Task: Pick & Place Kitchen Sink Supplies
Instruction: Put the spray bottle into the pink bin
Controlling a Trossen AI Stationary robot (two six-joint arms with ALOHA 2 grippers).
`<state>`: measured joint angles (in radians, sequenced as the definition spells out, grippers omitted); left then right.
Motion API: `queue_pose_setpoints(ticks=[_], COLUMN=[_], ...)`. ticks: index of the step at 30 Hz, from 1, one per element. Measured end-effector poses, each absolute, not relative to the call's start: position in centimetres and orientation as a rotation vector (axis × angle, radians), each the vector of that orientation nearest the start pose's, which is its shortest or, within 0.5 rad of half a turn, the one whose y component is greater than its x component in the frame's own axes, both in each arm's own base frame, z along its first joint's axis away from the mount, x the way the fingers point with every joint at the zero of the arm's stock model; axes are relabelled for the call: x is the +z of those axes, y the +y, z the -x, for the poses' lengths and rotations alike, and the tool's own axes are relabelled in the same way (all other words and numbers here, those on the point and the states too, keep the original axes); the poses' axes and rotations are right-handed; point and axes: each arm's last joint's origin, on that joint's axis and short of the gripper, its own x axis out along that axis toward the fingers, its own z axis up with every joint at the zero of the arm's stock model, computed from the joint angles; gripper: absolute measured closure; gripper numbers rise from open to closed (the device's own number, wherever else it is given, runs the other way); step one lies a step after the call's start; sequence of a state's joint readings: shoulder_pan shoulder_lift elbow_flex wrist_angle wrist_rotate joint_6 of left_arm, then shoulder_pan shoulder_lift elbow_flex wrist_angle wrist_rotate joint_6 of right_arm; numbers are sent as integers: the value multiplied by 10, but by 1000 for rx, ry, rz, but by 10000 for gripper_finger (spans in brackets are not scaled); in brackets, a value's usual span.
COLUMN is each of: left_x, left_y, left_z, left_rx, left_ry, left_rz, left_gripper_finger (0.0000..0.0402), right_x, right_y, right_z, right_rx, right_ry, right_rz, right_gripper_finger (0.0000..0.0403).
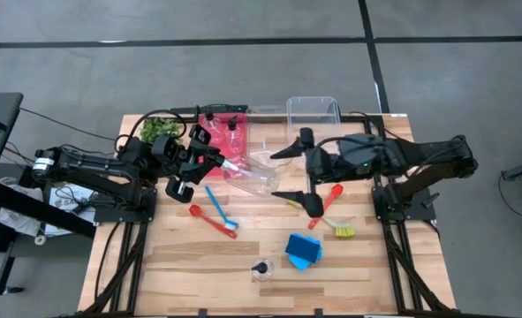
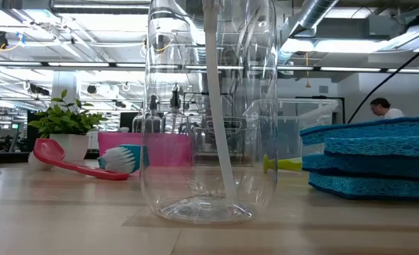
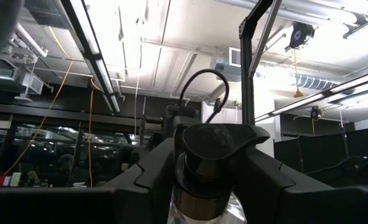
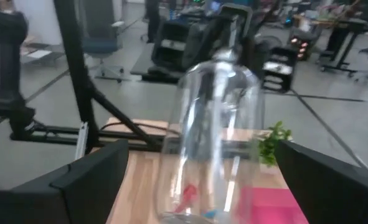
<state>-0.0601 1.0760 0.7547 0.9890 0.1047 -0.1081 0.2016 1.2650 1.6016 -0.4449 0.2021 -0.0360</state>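
My left gripper [image 1: 209, 159] is shut on a clear bottle [image 1: 253, 173] with a black cap [image 3: 212, 146], held over the table just in front of the red bin [image 1: 225, 132]. My right gripper [image 1: 275, 176] is wide open. Its fingers stand either side of the bottle's base end [image 4: 202, 186] without touching it. Another clear bottle [image 1: 262, 268] stands on its base near the front edge and fills the low view [image 2: 209, 106]. Blue sponges [image 1: 303, 250], a red brush [image 1: 212, 218], a blue brush [image 1: 215, 199], a red utensil [image 1: 331, 198] and a yellow-green brush [image 1: 336, 228] lie flat on the table. My left gripper pinches the bottle's black cap between its two fingers. The fingers lie across the bottle and come from the table's left. The bottle is lifted clear and hangs steeply tilted, base down and toward the table's right.
The red bin holds further bottles at the far edge. A clear bin [image 1: 313, 110] stands to its right. A leafy plant [image 1: 159, 128] stands at the far left. A person [image 2: 386, 108] shows in the room beyond the table.
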Motion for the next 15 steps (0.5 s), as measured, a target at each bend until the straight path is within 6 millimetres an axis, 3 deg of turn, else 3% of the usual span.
queue_pose_setpoints(ticks=[9,15], left_x=[377,385], left_y=[-14,-4], left_z=[-218,-197], left_rx=[-186,-96], left_ry=[-663,-612], left_rz=[81,6], left_gripper_finger=[259,259], right_x=[492,492], right_y=[37,36], right_z=[-223,-213], right_rx=[-69,-68], right_ry=[73,98], right_rz=[43,-1], right_gripper_finger=[5,6])
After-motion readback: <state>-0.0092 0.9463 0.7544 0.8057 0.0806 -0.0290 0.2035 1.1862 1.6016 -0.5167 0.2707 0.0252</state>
